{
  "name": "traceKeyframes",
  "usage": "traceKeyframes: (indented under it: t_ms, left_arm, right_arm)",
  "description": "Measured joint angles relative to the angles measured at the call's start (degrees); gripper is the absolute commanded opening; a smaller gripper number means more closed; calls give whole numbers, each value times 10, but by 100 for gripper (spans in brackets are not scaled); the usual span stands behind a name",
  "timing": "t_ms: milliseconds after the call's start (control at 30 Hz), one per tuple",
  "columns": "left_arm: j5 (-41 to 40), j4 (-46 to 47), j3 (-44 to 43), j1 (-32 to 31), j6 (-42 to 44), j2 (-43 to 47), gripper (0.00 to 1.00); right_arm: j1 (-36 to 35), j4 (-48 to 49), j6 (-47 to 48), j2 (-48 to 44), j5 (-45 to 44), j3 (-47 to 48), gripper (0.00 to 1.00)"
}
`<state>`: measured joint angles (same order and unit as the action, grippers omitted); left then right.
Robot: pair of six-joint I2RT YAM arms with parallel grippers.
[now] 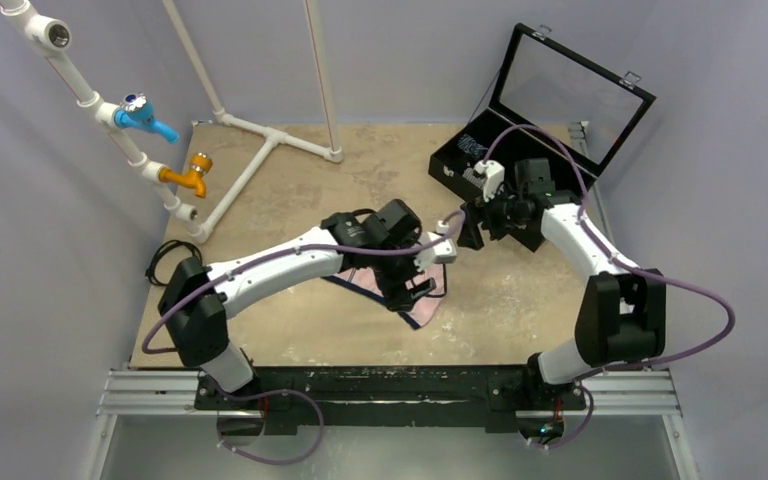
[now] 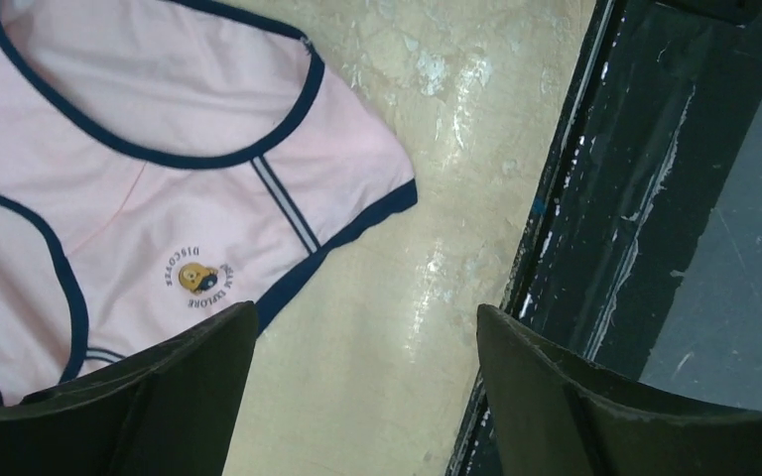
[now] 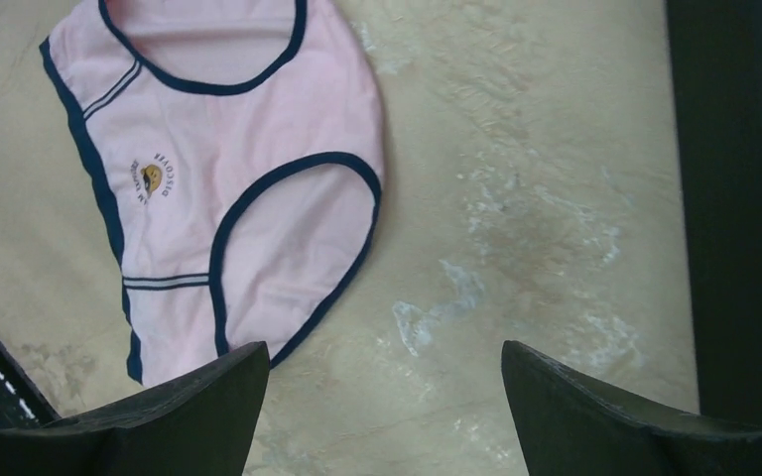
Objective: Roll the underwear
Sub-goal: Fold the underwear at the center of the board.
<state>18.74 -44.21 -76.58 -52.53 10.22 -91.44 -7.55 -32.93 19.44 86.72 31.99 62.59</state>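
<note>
At the middle of the desk point(image 3: 516, 198), the underwear point(image 2: 159, 188) lies spread flat and unrolled, the left tool point(image 2: 364, 327) and right tool point(image 3: 385, 357) both released and empty near it, so it seems best to pinch one trimmed edge at both corners and turn it over evenly.

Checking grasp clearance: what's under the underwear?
The underwear lies flat on the tan tabletop, and only tabletop shows around its edges. Anything directly beneath the fabric is covered.
</note>
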Motion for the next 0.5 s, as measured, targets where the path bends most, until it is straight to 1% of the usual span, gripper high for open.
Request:
traceKeyframes:
  t_ms: [200,300,367,500]
  left_arm:
    - [-88,-4,-78,-94,-2,-85,68]
    - [-129,-5,-114,-128,-16,-137,59]
    - [-147,-13,-134,-143,-26,-169,55]
    - [-181,-35,-179,-158,-51,-234,53]
  right_arm:
    - [59,27,-15,-53,3,-13,88]
    - [76,40,-16,-66,3,-13,88]
    - [84,43,-16,-66,4,-13,88]
    - [98,43,-16,-66,5,-13,88]
